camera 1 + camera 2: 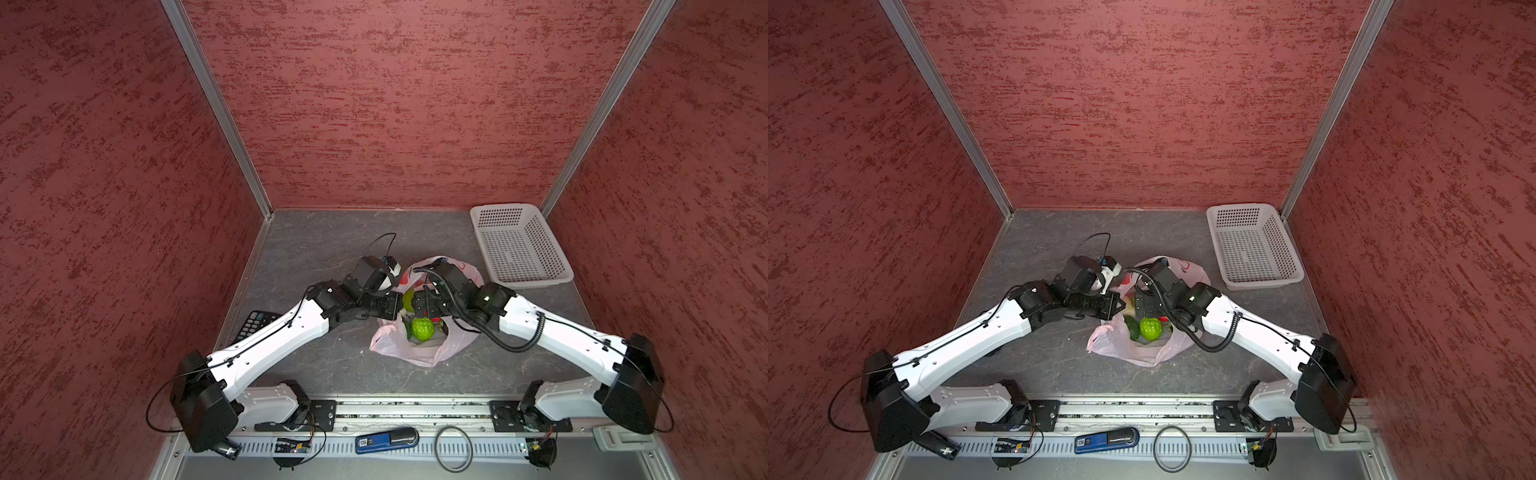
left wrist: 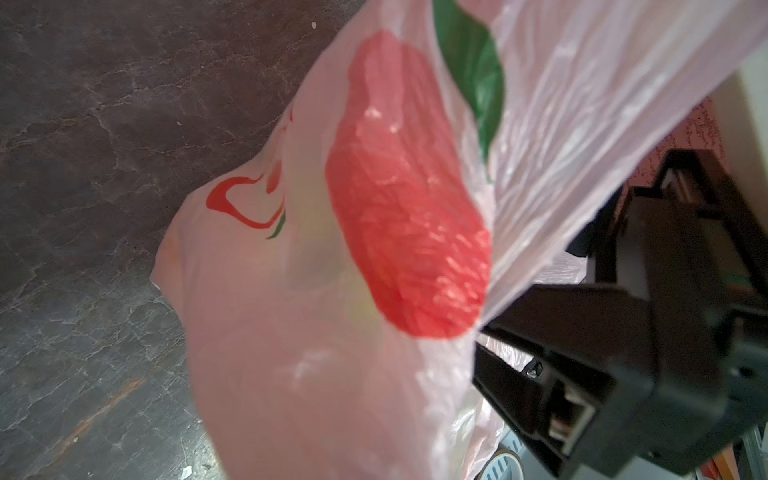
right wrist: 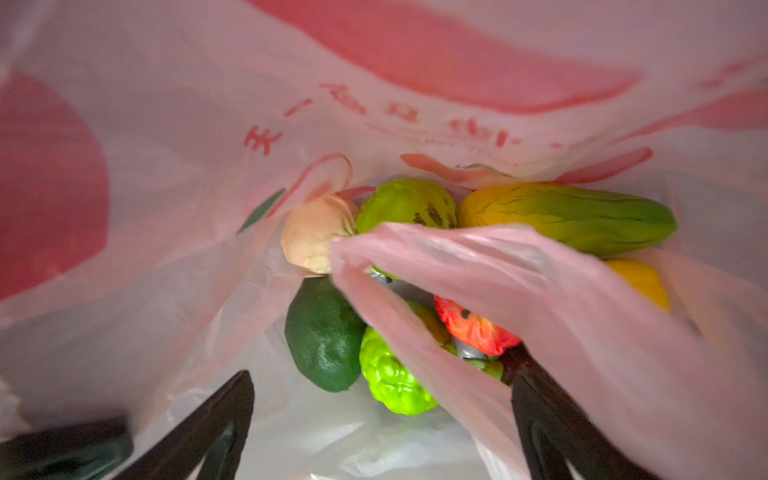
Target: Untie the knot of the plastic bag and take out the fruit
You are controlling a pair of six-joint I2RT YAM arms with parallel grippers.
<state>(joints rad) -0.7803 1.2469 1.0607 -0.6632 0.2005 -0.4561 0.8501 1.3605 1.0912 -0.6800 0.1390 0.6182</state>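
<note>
here the left fingers pinch the rim of the plastic bag on the worktop; the right fingers stand spread inside its mouth, just above the fruit.

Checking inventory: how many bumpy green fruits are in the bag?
2 bumpy green fruits: one deep in the bag beside the cream fruit, one nearer, beside the dark green fruit. Plastic may hide more.

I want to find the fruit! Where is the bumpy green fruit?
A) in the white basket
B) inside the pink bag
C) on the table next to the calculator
B: the bumpy green fruit lies inside the open pink plastic bag, apart from the white basket.
</note>
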